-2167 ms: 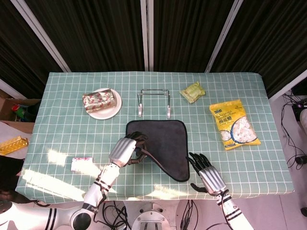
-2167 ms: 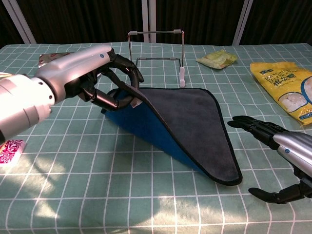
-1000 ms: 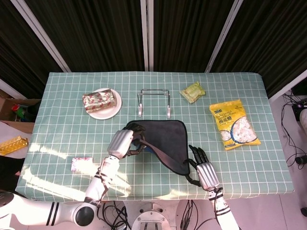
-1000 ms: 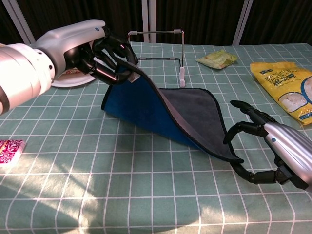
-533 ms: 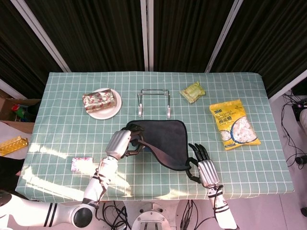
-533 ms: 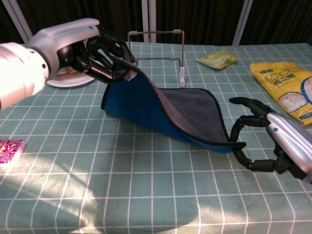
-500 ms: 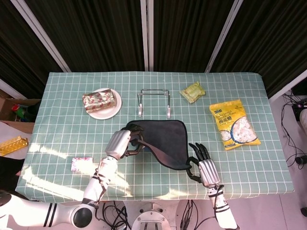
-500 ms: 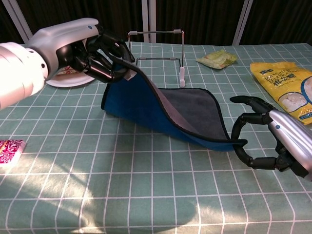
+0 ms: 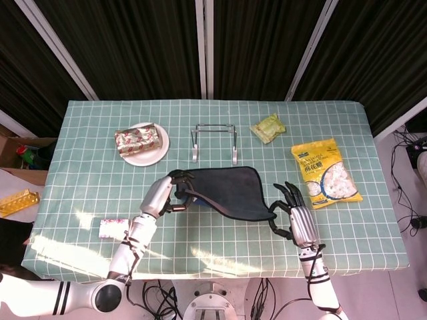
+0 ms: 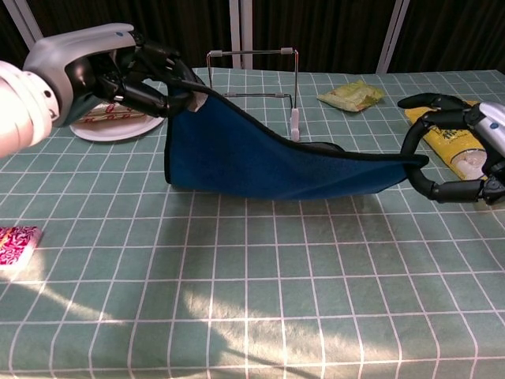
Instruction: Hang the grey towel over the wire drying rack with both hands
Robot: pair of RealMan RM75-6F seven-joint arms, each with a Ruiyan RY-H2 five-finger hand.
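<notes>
The towel (image 9: 223,190) is grey on top and blue underneath (image 10: 260,162). It hangs slack between both hands, with its lower edge still touching the table. My left hand (image 9: 163,193) grips the towel's left corner, raised above the table (image 10: 118,71). My right hand (image 9: 297,220) pinches the right corner between thumb and finger (image 10: 465,146). The wire drying rack (image 9: 214,142) stands upright just behind the towel (image 10: 252,75), with nothing on it.
A white plate (image 9: 160,152) with a wrapped snack sits left of the rack. A green packet (image 9: 267,127) and a yellow bag (image 9: 325,172) lie at the right. A pink packet (image 9: 113,227) lies near the front left edge.
The right hand has taken hold of the towel's right corner and risen to the right. The left hand has lifted higher. The towel now hangs slack between them, blue side facing front.
</notes>
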